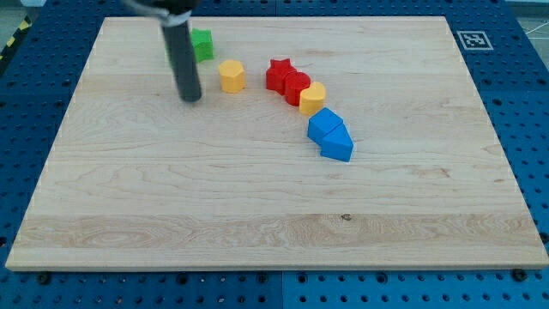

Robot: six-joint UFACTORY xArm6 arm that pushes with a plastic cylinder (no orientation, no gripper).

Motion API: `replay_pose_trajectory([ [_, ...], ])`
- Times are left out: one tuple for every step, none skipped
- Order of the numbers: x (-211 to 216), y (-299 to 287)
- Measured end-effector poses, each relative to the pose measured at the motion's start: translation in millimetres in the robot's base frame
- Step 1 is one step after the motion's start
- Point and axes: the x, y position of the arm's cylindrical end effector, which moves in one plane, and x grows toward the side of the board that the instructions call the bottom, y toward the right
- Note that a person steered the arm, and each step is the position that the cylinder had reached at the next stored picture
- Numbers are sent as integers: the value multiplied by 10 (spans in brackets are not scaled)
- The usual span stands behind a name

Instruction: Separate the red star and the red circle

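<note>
The red star (278, 74) lies near the view's top centre. The red circle (297, 87) touches it on its lower right. A yellow block (312, 99) touches the red circle on the lower right. Two blue blocks (323, 125) (337, 142) follow in the same diagonal line. My tip (190, 97) rests on the board well to the left of the red star, left of a yellow hexagon-like block (232, 76). It touches no block.
A green block (201, 44) sits near the view's top, partly behind the rod. The wooden board (257, 206) lies on a blue perforated table. A marker tag (473, 39) sits beyond the board's top right corner.
</note>
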Motion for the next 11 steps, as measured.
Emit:
replay_pose_trajectory([
  [590, -152],
  [857, 1],
  [761, 397],
  [447, 548],
  [409, 580],
  [98, 677],
  [-12, 1010],
  [-24, 1151],
  [-40, 1436],
  [-191, 1619],
  [-414, 1737],
])
